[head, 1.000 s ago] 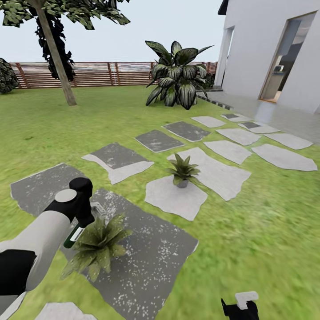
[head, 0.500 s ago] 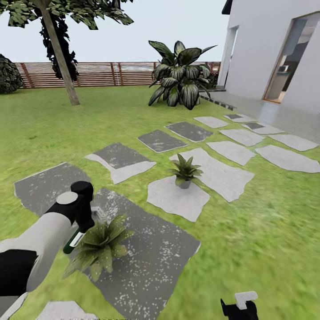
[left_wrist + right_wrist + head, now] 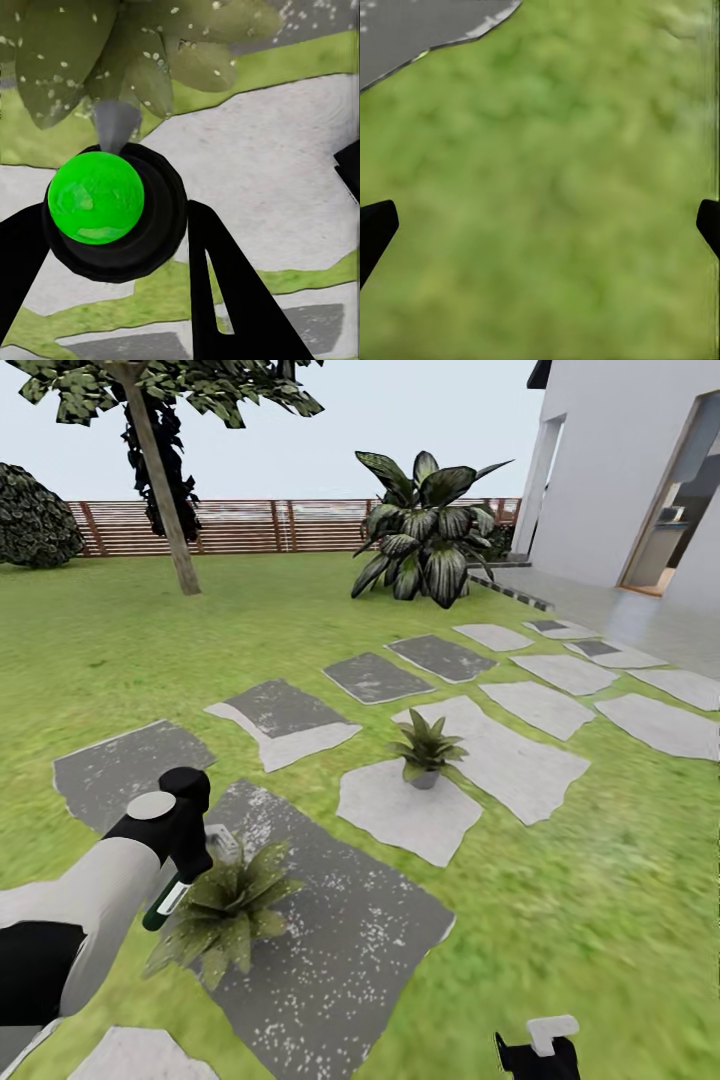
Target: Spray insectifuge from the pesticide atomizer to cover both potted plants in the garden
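Note:
My left gripper point(image 3: 185, 860) is shut on the pesticide atomizer point(image 3: 166, 900), a slim dark bottle with a green-white mark, held tilted just beside the near potted plant point(image 3: 228, 910). That plant's leaves and the dark stone under it are speckled with white droplets. In the left wrist view the atomizer point(image 3: 112, 214) shows end-on with a green cap between my black fingers point(image 3: 232, 292), its pale nozzle aimed at the speckled leaves point(image 3: 112, 52). The second potted plant point(image 3: 426, 748) stands on a pale stone further off. My right gripper point(image 3: 540, 225) hangs open over grass.
Irregular grey stepping stones point(image 3: 290, 715) cross the lawn. A big striped-leaf bush point(image 3: 425, 530), a tree trunk point(image 3: 165, 500) and a brown slatted fence point(image 3: 250, 525) stand at the back. A white house point(image 3: 640, 470) with a paved terrace is at the right.
The whole view has shifted right as the camera turned left. My left arm and the atomizer keep their place beside the near plant.

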Motion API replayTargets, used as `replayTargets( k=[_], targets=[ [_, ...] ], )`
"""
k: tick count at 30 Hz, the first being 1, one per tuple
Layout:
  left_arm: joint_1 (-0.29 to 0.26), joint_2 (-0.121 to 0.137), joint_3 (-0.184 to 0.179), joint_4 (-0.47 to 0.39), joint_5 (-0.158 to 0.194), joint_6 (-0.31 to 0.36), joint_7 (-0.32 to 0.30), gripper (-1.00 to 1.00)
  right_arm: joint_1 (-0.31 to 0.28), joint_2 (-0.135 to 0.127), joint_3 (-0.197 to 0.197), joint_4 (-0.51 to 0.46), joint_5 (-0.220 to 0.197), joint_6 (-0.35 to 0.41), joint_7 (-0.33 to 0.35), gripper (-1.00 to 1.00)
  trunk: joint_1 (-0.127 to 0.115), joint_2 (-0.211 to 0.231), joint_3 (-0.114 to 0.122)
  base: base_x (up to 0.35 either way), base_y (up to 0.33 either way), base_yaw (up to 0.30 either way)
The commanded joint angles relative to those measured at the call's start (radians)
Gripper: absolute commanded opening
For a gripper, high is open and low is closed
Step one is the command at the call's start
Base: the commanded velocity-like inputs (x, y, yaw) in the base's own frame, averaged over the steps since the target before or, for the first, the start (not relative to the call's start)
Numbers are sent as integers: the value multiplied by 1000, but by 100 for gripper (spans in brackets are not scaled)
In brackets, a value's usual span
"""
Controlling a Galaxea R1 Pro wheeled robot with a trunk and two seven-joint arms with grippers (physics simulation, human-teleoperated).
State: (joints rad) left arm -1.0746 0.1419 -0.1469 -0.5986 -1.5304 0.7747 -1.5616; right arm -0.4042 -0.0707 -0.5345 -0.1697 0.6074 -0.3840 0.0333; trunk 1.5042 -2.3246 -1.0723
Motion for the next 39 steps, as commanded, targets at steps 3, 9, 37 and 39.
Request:
replayTargets(
  k=[3, 9, 37, 39],
  targets=[
    [-1, 2, -4, -5, -5, 11, -9, -100, -1, 0, -8, 1, 6, -4, 3, 100, 0, 0, -1, 89, -250, 0],
    [-1, 3, 0, -10, -6, 13, -9, -100, -1, 0, -8, 1, 6, -4, 3, 100, 0, 0, -1, 175, -84, 101],
    [-1, 2, -12, -10, -16, 17, -9, -100, -1, 0, -8, 1, 6, -4, 3, 100, 0, 0, -1, 30, -120, 163],
    [-1, 3, -14, -11, -17, 17, -9, -100, -1, 0, -8, 1, 6, -4, 3, 100, 0, 0, -1, -7, -7, 277]
  ],
)
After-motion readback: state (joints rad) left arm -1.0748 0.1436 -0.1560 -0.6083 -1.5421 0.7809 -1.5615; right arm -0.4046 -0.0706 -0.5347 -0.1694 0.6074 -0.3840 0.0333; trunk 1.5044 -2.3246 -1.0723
